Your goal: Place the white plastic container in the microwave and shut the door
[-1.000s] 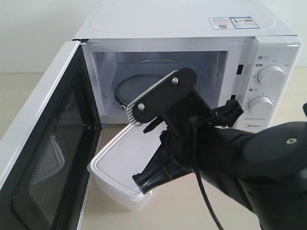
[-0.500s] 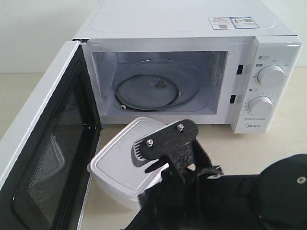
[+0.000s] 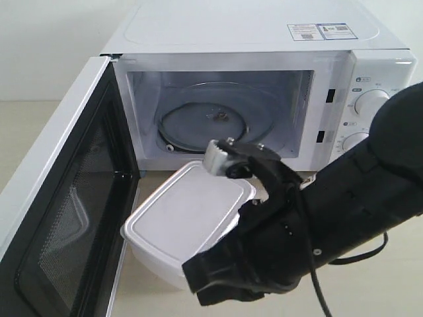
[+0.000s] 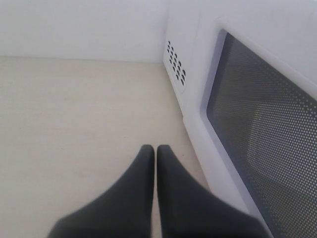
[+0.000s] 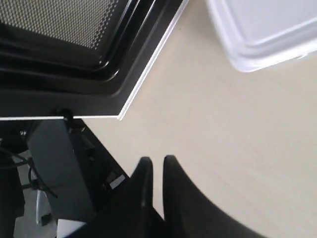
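The white plastic container (image 3: 182, 221) sits lidded on the table, just in front of the open microwave (image 3: 264, 33). The glass turntable (image 3: 211, 119) inside carries nothing. The door (image 3: 59, 198) is swung wide to the left. My right arm (image 3: 317, 218) reaches across from the right, its end low beside the container's near right corner. In the right wrist view my right gripper (image 5: 154, 159) is shut and holds nothing. It hangs above bare table, with the container's corner (image 5: 267, 29) and the door's lower corner (image 5: 74, 54) ahead. My left gripper (image 4: 156, 148) is shut, outside the door (image 4: 267, 124).
Two round knobs (image 3: 370, 102) sit on the microwave's right panel, partly behind my right arm. The pale table (image 5: 223, 139) ends close to my right gripper, with dark stand parts (image 5: 54, 168) below its edge. A white wall (image 4: 84, 25) backs the table.
My right arm dropped from in front of the cavity, then turned, and its end is now low by the container's near right corner. The container and the door have not moved.
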`<act>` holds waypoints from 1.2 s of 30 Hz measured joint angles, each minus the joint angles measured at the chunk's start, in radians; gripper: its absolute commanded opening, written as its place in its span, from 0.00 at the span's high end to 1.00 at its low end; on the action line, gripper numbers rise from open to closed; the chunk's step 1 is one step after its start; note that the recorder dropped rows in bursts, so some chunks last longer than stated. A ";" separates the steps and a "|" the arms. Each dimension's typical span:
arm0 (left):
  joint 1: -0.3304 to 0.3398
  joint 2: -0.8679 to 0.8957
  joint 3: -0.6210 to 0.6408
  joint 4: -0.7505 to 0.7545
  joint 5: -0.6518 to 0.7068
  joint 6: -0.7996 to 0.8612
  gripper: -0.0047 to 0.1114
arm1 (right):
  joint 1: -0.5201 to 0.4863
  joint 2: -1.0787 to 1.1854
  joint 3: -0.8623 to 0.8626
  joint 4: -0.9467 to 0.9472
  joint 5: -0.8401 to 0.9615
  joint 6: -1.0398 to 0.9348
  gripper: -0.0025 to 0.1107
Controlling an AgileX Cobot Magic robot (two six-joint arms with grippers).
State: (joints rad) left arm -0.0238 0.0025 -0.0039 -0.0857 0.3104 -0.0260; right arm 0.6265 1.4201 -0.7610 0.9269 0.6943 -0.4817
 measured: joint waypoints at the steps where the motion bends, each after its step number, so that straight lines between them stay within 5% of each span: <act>1: 0.000 0.000 0.000 0.000 0.000 0.000 0.93 | -0.021 -0.012 -0.002 -0.004 0.002 -0.005 0.91; 5: 0.000 0.000 0.000 0.000 0.000 0.000 0.93 | -0.099 -0.063 -0.002 0.056 0.009 -0.060 0.91; 15: 0.000 0.000 0.000 0.000 0.000 0.000 0.93 | -0.218 -0.065 0.206 0.757 -0.026 -0.645 0.91; 28: 0.000 0.000 0.000 0.000 0.000 0.000 0.93 | -0.218 0.019 0.277 0.810 -0.192 -0.703 0.91; 36: 0.000 0.000 0.000 0.000 0.000 0.000 0.93 | -0.290 0.101 0.275 0.812 -0.135 -0.726 0.91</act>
State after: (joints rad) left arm -0.0238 0.0025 -0.0039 -0.0857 0.3104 -0.0260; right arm 0.3364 1.5213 -0.4863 1.7388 0.5591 -1.2080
